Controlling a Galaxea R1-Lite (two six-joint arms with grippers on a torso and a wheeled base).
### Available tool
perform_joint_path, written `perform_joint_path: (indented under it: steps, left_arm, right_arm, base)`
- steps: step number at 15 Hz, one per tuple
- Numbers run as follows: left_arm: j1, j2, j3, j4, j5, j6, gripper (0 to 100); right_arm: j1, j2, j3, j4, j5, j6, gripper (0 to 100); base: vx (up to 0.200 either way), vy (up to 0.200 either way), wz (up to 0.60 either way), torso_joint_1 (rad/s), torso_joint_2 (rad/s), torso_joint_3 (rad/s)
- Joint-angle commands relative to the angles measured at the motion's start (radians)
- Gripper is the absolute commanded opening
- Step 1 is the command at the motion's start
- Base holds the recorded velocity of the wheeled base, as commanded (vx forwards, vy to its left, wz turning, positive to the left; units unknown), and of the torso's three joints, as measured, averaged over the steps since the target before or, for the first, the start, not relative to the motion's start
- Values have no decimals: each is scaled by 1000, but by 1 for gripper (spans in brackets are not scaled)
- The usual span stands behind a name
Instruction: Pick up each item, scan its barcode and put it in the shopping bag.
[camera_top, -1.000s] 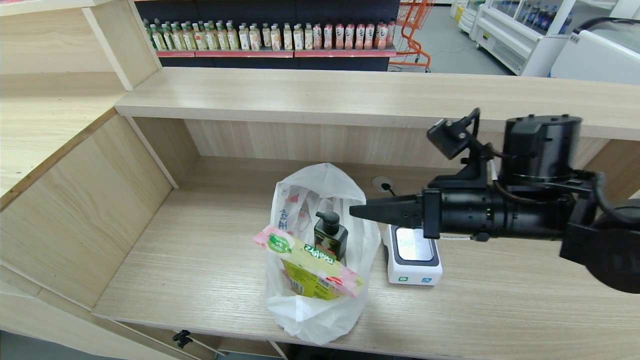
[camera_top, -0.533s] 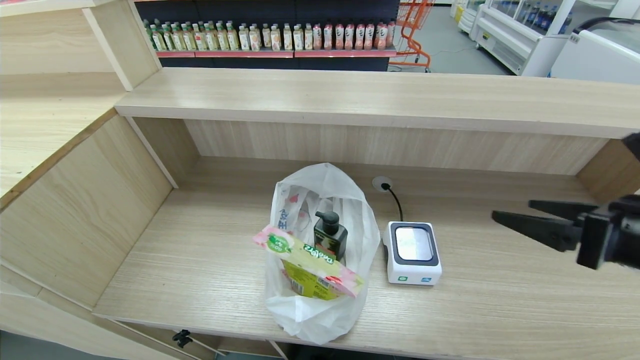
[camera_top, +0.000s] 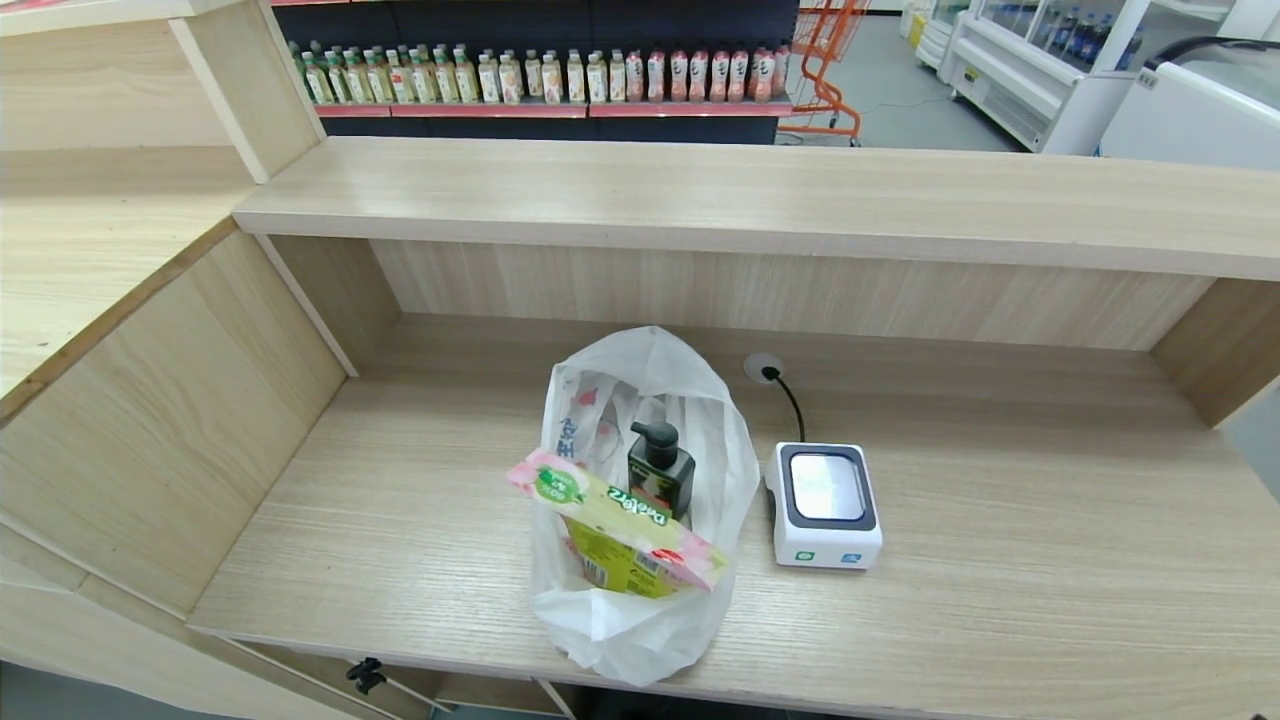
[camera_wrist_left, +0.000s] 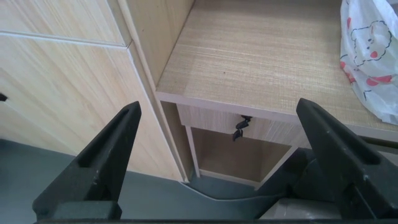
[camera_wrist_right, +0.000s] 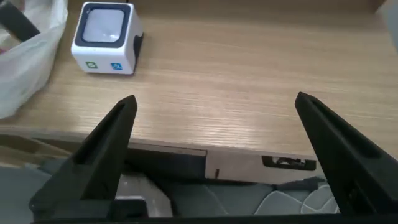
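At the pale wooden surface (camera_top: 1000, 560) front edge: white plastic shopping bag (camera_top: 728, 480) holds black pump bottle (camera_top: 660, 470) and green-pink packet (camera_top: 620, 525); white box scanner (camera_top: 825, 505) just beside. Left gripper (camera_wrist_left: 219, 106) and right gripper (camera_wrist_right: 216, 98) hang off that edge, fingers spread, empty. Bagging is likely done.

Left tool (camera_wrist_left: 219, 104) and right tool (camera_wrist_right: 216, 98) are black.

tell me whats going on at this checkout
Nothing is being handled right now. A white plastic shopping bag stands on the wooden counter holding a dark pump bottle and a green-and-pink packet, beside a white box-shaped scanner. The left gripper and right gripper are open and empty by the counter's front edge.
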Motion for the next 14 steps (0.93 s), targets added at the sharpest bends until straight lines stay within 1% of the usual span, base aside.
perform_joint_path:
  steps: [1, 6, 7, 9, 11, 14]
  left_arm:
    - [-1, 0, 0, 0, -1, 0, 100]
    - [-1, 0, 0, 0, 1, 0, 100]
    - [1, 0, 0, 0, 1, 0, 100]
    - [1, 0, 0, 0, 1, 0, 100]
    - [-1, 0, 0, 0, 1, 0, 100]
    - [-1, 0, 0, 0, 1, 0, 100]
  right_arm:
    - [-49, -263, 81, 18, -8, -31, 100]
    - [-49, -263, 81, 14, -11, -3, 100]
    - [-49, -263, 81, 15, -10, -3, 0]
    - [-49, -263, 81, 15, -8, 7, 0]
    - [-49, -263, 81, 60, -11, 130, 0]
    - [-49, -263, 81, 60, -11, 127, 0]
  base:
    - [0, 0, 0, 0, 0, 0]
    - [0, 0, 0, 0, 0, 0]
    - [0, 0, 0, 0, 0, 0]
    - [0, 0, 0, 0, 0, 0]
    - [0, 0, 0, 0, 0, 0]
    - [0, 0, 0, 0, 0, 0]
